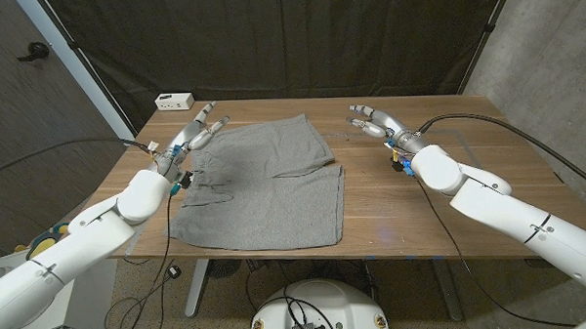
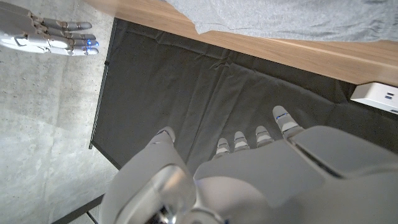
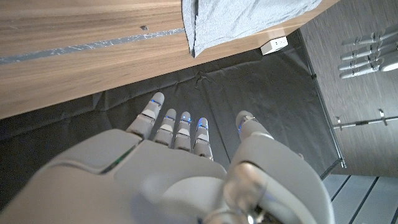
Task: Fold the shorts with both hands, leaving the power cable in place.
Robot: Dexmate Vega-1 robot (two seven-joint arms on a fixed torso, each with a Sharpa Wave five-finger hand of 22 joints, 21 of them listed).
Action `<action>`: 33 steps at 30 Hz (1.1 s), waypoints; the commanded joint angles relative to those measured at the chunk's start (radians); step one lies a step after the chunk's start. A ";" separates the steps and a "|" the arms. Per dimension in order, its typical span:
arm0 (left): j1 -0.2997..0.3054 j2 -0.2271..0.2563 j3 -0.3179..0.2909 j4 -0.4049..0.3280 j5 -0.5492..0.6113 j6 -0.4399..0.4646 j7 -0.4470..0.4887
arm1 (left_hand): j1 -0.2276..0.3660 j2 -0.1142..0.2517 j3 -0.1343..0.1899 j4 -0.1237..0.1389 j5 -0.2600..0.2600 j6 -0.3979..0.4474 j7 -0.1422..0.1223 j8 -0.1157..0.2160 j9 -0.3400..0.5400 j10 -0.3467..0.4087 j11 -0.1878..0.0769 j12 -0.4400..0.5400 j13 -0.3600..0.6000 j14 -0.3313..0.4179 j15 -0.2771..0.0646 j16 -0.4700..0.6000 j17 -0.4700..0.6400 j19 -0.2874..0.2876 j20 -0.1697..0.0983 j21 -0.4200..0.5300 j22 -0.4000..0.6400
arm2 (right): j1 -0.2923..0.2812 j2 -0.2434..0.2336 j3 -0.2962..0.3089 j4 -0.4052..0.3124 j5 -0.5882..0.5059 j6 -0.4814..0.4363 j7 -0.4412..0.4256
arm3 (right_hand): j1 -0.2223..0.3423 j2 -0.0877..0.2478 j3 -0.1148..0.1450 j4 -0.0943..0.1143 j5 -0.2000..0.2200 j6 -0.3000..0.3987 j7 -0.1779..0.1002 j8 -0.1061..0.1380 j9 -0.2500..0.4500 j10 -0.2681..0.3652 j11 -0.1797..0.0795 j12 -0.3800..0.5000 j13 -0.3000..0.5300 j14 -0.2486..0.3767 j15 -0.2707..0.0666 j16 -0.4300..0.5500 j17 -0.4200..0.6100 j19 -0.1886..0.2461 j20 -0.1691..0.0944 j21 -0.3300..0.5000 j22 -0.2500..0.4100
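Inspecting: grey shorts point(image 1: 264, 185) lie spread out flat mid-table point(image 1: 422, 219). My left hand point(image 1: 196, 129) and right hand point(image 1: 372, 121) hover open, empty. Soft, limp cloth; I'd pinch the hem corners.

The shorts point(image 1: 262, 185) are lying at the middle of the table point(image 1: 412, 204). The left hand point(image 1: 196, 132) is hovering at their ten o'clock, the right hand point(image 1: 372, 121) at their two o'clock. A power strip point(image 1: 174, 100) is sitting at the table's eleven o'clock corner.

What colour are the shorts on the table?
The shorts are plain grey, with no pattern. The head view shows them best.
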 commanded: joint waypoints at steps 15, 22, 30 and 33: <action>0.323 -0.019 -0.302 -0.173 0.155 0.104 -0.044 | 0.022 -0.008 0.024 -0.006 -0.028 -0.031 0.005 -0.002 0.006 -0.020 0.004 -0.003 0.005 -0.014 -0.002 -0.001 0.005 -0.007 0.000 -0.013 0.003 | -0.051 -0.072 -0.039 -0.235 -0.205 -0.176 0.081 | 0.021 -0.001 0.016 -0.001 -0.006 0.019 -0.007 0.001 0.005 0.026 -0.006 0.001 0.002 0.018 -0.007 0.005 0.004 0.015 0.000 0.000 0.001; 0.402 -0.075 -0.377 -0.225 0.210 0.127 -0.096 | 0.028 -0.015 0.028 -0.012 -0.037 -0.034 0.004 -0.002 0.006 -0.018 0.005 -0.004 0.005 -0.015 -0.003 -0.002 0.005 -0.007 -0.002 -0.016 0.003 | -0.069 -0.083 -0.059 -0.286 -0.273 -0.217 0.097 | 0.027 -0.002 0.021 -0.002 -0.007 0.029 -0.011 0.001 0.006 0.039 -0.009 0.002 0.002 0.027 -0.013 0.007 0.003 0.019 0.000 -0.001 0.001; 0.427 -0.122 -0.391 -0.255 0.262 0.155 -0.154 | 0.036 -0.020 0.032 -0.020 -0.042 -0.028 0.006 0.001 0.006 -0.010 0.003 -0.002 0.005 -0.012 -0.004 -0.001 0.004 -0.005 -0.002 -0.018 0.003 | -0.085 -0.083 -0.070 -0.311 -0.304 -0.230 0.123 | 0.034 -0.004 0.025 -0.006 -0.007 0.034 -0.014 0.000 0.006 0.047 -0.016 0.001 0.002 0.037 -0.016 0.008 0.002 0.023 0.001 -0.001 0.001; 0.443 -0.132 -0.400 -0.267 0.289 0.164 -0.169 | 0.040 -0.022 0.033 -0.024 -0.044 -0.024 0.007 0.002 0.006 -0.006 0.000 -0.001 0.005 -0.011 -0.004 -0.001 0.004 -0.003 -0.004 -0.018 0.003 | -0.088 -0.085 -0.072 -0.322 -0.317 -0.238 0.134 | 0.035 -0.004 0.026 -0.007 -0.008 0.036 -0.013 0.000 0.006 0.049 -0.016 0.000 0.002 0.040 -0.016 0.009 0.002 0.025 0.001 -0.001 0.001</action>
